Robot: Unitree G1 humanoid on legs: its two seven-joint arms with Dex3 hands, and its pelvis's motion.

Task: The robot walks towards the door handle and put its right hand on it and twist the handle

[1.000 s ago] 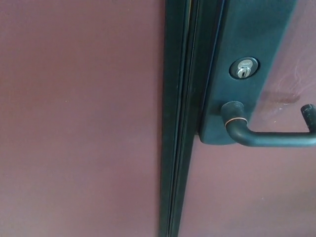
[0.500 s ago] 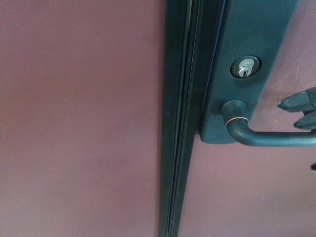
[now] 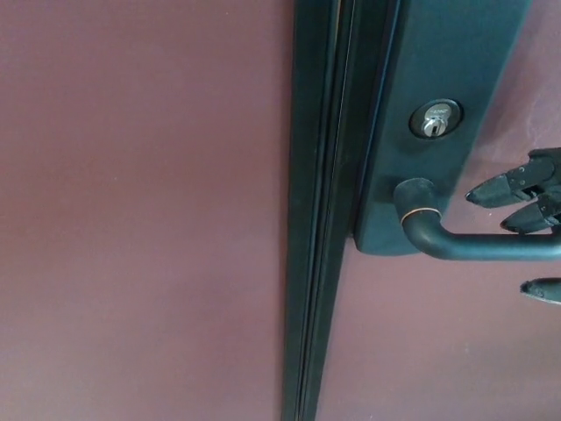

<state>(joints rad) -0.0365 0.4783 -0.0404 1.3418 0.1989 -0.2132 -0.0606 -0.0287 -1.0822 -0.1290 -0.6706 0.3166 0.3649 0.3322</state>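
A dark lever door handle juts rightward from a dark backplate on the maroon door. A silver keyhole sits above the lever's pivot. My right hand enters at the right edge, open. Two of its fingers lie just above the lever, and the thumb tip hangs below it. The lever runs between them with small gaps on both sides. Most of the hand is cut off by the picture's edge. My left hand does not show.
A dark vertical door edge and frame strip runs top to bottom through the middle. Left of it is a plain maroon panel.
My right hand has come further in from the right edge. Its fingers now reach along above the lever and the thumb shows below it. The handle has not turned.
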